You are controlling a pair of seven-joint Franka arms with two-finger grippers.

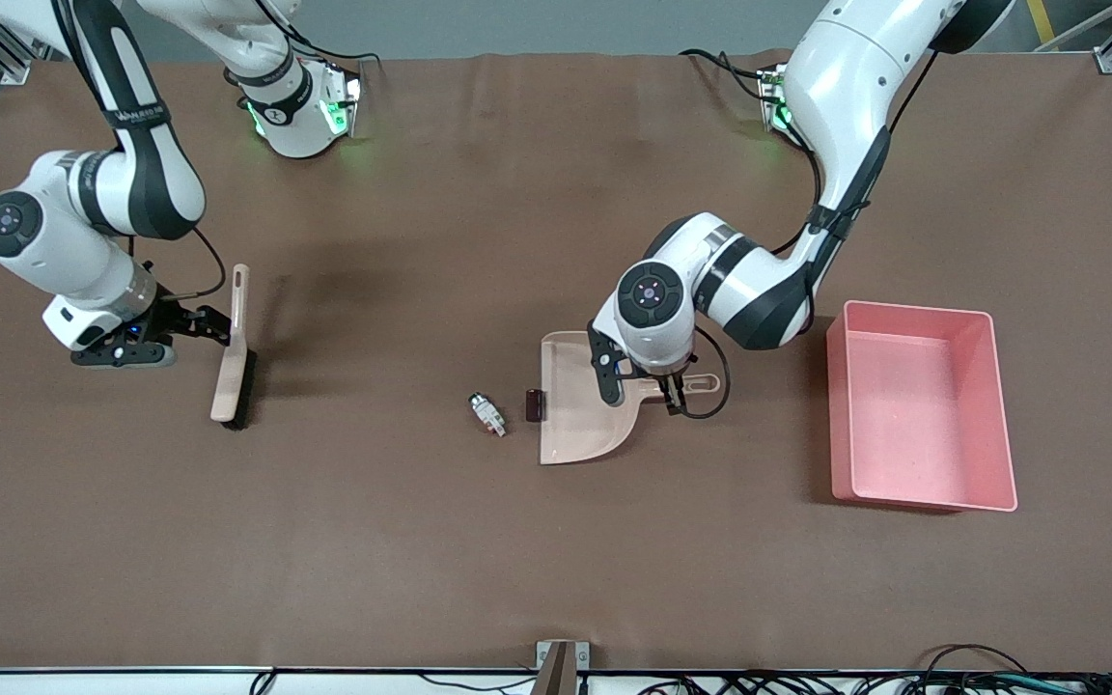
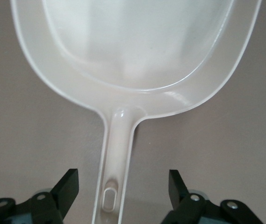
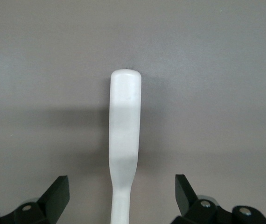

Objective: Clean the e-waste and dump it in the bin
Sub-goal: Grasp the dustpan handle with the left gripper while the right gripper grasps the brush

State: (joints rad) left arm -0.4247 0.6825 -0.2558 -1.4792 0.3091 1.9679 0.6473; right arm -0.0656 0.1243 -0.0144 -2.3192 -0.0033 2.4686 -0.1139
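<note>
Brown desk [image 1: 517, 541] surface, matte, carrying all items; dustpan [image 1: 580, 401] taken as landmark.

Step in hand, as judged: pre-grasp on both implements. No sweeping begun, nothing in the bin.

Left tool [image 1: 672, 394]: poised over the dustpan handle, fingers [image 2: 67, 186] spread wide, one on each side of the handle, not touching it. Dustpan pan empty.

Right tool [image 1: 204, 323]: well apart from the dustpan, toward the right arm's end of the desk, fingers [image 3: 58, 191] spread wide astride the handle of the brush [image 1: 233, 362], no contact visible.

E-waste position:
- Dark block [image 1: 534, 404]: just at the dustpan's open lip, touching or nearly so; cannot tell which.
- White-grey piece [image 1: 487, 413]: near the lip, beside the dark block, toward the right arm's end.

Bin [image 1: 913, 415]: pink, empty, well apart from the dustpan, toward the left arm's end of the desk.

Next move, as judged: close both tools squarely on their handles; hold the dustpan lip flat against the desk; bring the brush across and sweep toward the lip. Risk: small parts skidding past the lip or sliding under it.

Count:
- E-waste parts: two
- Dustpan: one
- Brush: one
- Bin: one
- Tools: two
</note>
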